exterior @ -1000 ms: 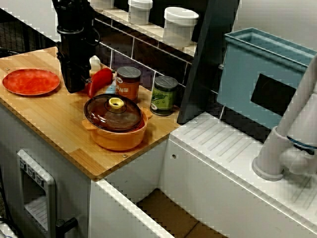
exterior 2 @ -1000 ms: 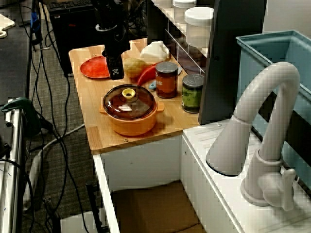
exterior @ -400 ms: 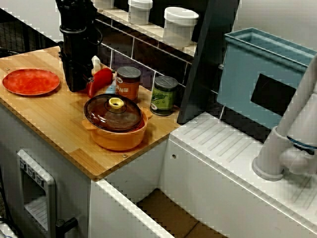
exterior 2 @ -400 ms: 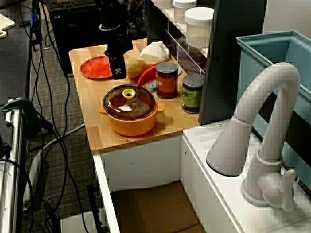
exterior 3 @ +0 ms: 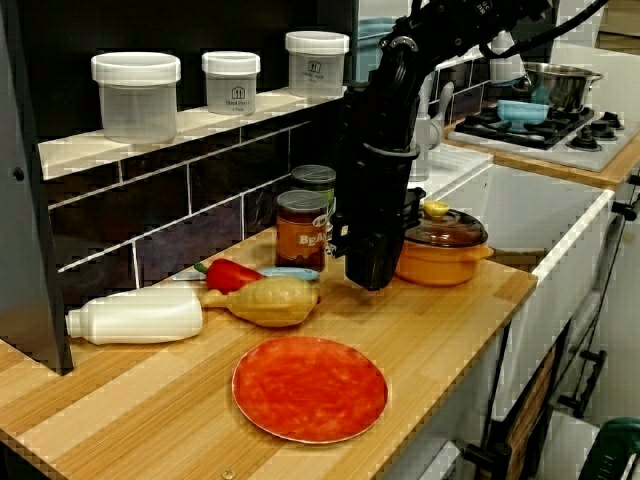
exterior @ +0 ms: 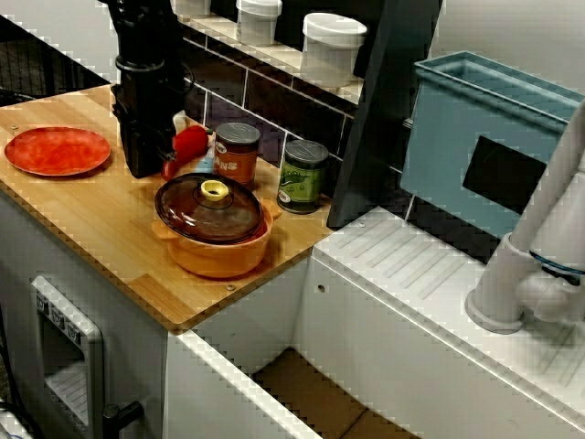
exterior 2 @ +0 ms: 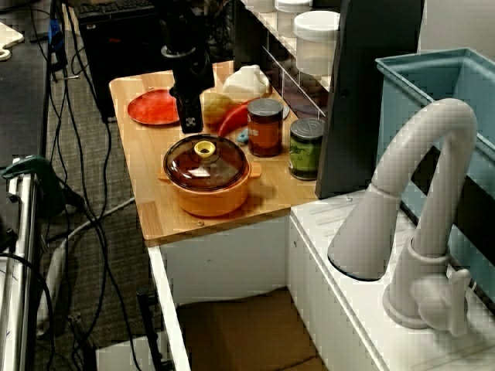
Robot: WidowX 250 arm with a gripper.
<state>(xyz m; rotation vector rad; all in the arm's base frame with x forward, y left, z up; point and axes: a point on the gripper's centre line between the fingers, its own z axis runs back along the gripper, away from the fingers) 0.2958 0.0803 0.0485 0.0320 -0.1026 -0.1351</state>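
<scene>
My gripper [exterior 3: 372, 275] hangs low over the counter [exterior 3: 440, 335], between the squash [exterior 3: 265, 300] and the lidded pot [exterior 3: 445, 255]. Nothing is picked up yet, and I cannot tell how far it is open.

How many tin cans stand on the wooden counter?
2. The red-brown can stands behind the orange pot, beside the red pepper; the green can stands between it and the dark upright panel. No other shows in any view.
</scene>
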